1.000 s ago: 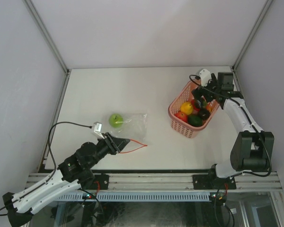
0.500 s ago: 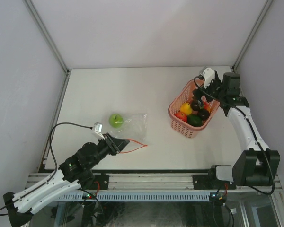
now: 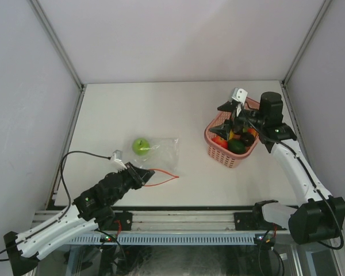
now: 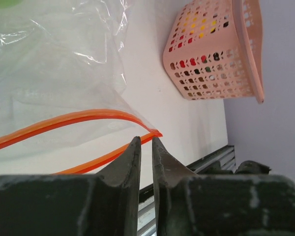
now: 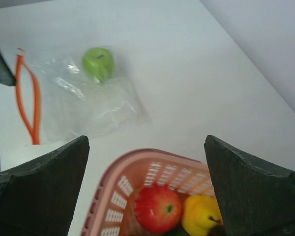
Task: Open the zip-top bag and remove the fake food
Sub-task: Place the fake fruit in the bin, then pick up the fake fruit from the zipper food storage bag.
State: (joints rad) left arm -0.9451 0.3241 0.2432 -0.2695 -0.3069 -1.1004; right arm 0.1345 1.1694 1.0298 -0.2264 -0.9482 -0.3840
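Handling: the zip-top bag (image 4: 64, 73) is thin clear film, crinkled, limp and very light, so I expect it to drag or fold rather than resist. The stiffest place to hold is the orange zip strip (image 4: 78, 118); its two lips are parted at the mouth.

Left pincer (image 4: 145, 140): jaws drawn almost together with a narrow slit, and the strip's corner lies well beyond the tips. It is not pinched.

Bag lies flat on the worktop (image 3: 132, 103), spreading away from those tips. One piece of fake food, a green apple (image 3: 141, 145), appears to sit at its far end.

Right pincer (image 5: 146, 142): spread wide, holding nothing, with the pink basket (image 5: 123, 196) of red and yellow fruit below it.
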